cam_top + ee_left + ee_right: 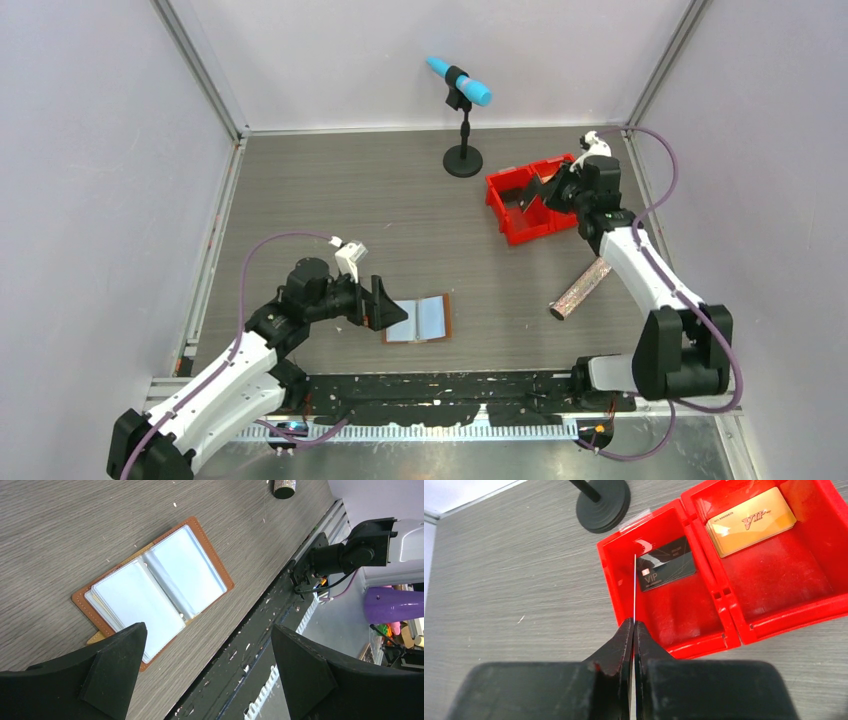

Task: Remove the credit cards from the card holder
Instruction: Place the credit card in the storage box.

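Note:
The card holder [418, 319] lies open and flat on the table, brown leather around pale blue-grey sleeves [155, 587]. My left gripper [385, 305] hovers just left of it, jaws wide open and empty [207, 630]. My right gripper [540, 195] is over the red bin [515, 228] at the back right, shut [634, 622] on a credit card [635, 585] that shows edge-on as a thin white line. In the bin's left compartment lies a black VIP card [667, 570]. Gold VIP cards [751, 521] lie in its right compartment.
A blue microphone on a black stand [462, 100] stands left of the bin, its base [603, 497] close to the bin's corner. A glittery cylinder [581, 289] lies right of the holder. A black rail [260, 625] runs along the table's near edge.

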Robot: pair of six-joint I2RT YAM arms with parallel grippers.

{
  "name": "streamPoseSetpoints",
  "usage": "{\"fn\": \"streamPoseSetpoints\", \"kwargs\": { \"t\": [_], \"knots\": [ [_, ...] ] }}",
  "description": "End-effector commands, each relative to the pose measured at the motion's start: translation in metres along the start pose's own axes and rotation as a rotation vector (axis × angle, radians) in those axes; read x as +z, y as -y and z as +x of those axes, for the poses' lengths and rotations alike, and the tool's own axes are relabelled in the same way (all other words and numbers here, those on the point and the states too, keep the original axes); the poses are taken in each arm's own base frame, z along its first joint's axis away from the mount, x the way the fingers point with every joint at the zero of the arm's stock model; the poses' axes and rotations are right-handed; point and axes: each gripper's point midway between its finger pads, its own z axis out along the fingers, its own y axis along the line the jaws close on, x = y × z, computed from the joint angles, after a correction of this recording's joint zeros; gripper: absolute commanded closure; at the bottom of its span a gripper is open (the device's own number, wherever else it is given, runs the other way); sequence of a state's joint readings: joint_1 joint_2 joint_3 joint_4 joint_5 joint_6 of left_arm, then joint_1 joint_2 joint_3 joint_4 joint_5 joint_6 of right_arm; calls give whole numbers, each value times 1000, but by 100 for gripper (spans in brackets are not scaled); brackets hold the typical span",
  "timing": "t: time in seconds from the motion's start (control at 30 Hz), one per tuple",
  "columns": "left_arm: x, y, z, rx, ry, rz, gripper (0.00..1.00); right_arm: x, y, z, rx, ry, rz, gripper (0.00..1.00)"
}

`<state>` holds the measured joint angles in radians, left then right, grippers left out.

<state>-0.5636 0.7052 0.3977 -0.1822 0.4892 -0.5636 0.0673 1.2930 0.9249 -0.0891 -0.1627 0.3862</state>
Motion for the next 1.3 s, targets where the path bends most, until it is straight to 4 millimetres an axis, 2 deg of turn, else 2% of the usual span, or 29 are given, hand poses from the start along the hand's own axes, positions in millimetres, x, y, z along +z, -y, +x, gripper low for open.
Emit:
{"fn": "streamPoseSetpoints", "kwargs": {
  "t": [0.0,0.03,0.23,0.43,0.73,1.27],
  "knots": [
    [-3,5,-6,31,13,6,1,24,3,-29,-28,91,13,95],
    [-3,4,-5,29,12,4,1,29,1,-32,-28,107,-3,95],
    [-5,4,-6,27,14,-6,1,66,6,-18,27,104,-39,95],
    [-4,4,-9,26,11,-16,1,90,13,-9,81,107,-37,95],
    [-4,3,-7,19,1,-21,1,110,27,11,177,99,-4,95],
    [-8,3,-7,16,13,-30,1,123,45,36,214,52,53,95]
  ]
}}
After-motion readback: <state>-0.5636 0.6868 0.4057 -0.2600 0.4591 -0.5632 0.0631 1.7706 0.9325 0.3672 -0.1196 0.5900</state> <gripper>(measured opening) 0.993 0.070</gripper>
